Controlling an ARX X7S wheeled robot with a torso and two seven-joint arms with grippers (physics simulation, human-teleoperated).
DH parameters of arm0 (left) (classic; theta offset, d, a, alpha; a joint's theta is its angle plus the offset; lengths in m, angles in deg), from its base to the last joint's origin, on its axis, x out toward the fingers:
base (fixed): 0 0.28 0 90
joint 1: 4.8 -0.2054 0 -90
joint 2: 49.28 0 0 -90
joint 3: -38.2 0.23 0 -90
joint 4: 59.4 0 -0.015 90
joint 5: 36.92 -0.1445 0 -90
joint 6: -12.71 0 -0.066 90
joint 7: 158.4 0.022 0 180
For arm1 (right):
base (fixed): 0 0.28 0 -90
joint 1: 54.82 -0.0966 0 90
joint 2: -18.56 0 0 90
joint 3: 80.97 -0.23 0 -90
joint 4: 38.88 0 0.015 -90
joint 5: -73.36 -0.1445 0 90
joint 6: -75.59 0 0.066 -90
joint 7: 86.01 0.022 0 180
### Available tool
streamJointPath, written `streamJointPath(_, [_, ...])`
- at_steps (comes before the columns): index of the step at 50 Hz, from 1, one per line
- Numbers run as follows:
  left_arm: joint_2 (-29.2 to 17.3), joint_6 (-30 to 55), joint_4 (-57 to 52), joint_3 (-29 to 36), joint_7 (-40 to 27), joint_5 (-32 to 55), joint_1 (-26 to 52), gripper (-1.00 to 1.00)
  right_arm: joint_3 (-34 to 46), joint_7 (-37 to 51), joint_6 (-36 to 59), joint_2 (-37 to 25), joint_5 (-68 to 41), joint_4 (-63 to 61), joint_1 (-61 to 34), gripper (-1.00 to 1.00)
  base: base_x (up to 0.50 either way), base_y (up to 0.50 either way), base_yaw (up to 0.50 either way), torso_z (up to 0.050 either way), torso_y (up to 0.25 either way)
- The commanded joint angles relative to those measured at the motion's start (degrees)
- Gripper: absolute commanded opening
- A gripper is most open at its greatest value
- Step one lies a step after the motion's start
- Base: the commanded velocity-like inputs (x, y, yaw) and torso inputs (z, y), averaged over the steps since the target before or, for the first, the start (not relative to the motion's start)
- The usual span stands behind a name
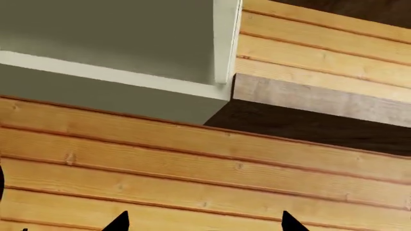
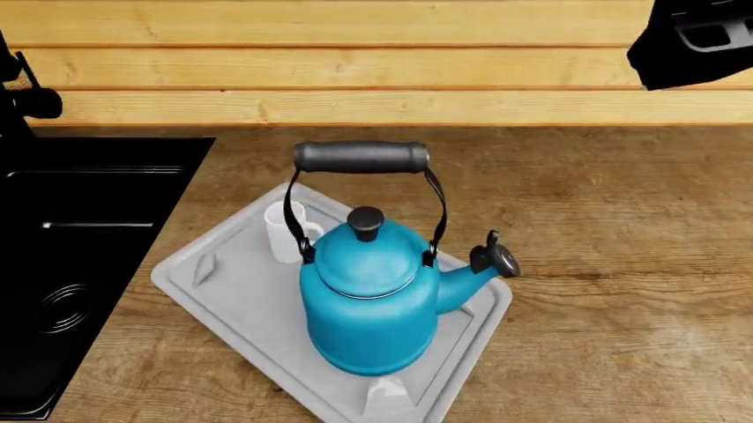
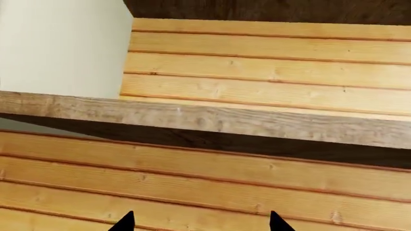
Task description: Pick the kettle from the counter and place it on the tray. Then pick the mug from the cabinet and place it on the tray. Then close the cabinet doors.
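Observation:
In the head view the teal-blue kettle [image 2: 370, 295] stands upright on the light grey tray [image 2: 224, 295], which lies on the wooden counter [image 2: 600, 229]. The small white mug [image 2: 286, 231] stands on the tray too, just behind and left of the kettle. My left gripper [image 1: 205, 224] is open and empty, and faces a plank wall below a grey-green cabinet panel [image 1: 109, 33] with a pale edge. My right gripper [image 3: 200, 224] is open and empty, and faces the same kind of planks under a wooden ledge [image 3: 212, 118]. Only a black part of my right arm [image 2: 694, 40] shows in the head view, raised at the top right.
A black sink [image 2: 83, 256] is set into the counter left of the tray, with a black fitting [image 2: 21, 92] at its far corner. The plank wall [image 2: 353, 66] runs along the back of the counter. A pale cabinet side [image 3: 61, 45] shows in the right wrist view.

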Motion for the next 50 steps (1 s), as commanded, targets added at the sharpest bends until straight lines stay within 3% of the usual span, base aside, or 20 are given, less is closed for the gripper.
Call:
streamJointPath(1, [-0.8,-1.0,-2.3,0.5,-1.5,0.7,2.9,1.0,-2.1,4.3,-0.4,-4.1,-3.0,-2.3,-0.9,1.0,0.0,0.0,0.0,0.0,0.0])
streamJointPath(20, [-1.7,-1.2,-3.1,-0.9,-0.7,0.2,2.5,1.0,-1.0,6.5,1.6,-4.0,-3.3,-3.0,-3.7,1.0,0.0,0.04,0.0,0.0,0.0])
streamJointPath(50, [-3.4,-2.2,-2.9,-0.8,-1.2,0.9,4.1,1.0,-0.9,8.0,2.1,-4.0,-5.2,-3.0,-6.3,1.0,0.0,0.5,0.0,0.0,0.0])
